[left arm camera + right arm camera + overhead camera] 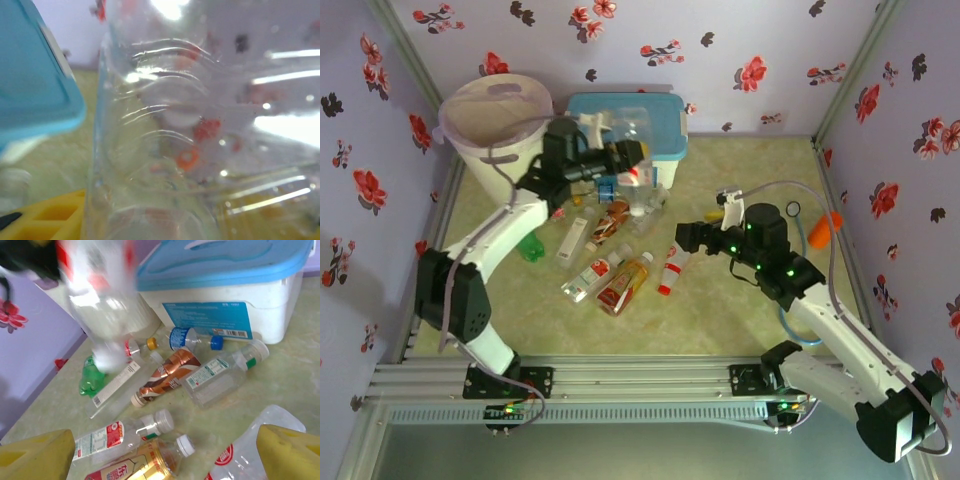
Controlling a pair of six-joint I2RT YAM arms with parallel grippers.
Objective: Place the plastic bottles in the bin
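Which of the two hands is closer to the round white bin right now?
Left. The left hand, gripping a clear bottle, is just to the right of the bin. The right hand hangs open over the loose bottles, well off to the right.

Box label (205,315) with barcode (231,332), bottle labels (107,435), all print illegible (too blurred)

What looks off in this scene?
Nothing spilled. One brown-labelled bottle in the pile looks crushed and twisted, unlike the other bottles lying intact on their sides. An orange cup sits far right, apart from them.
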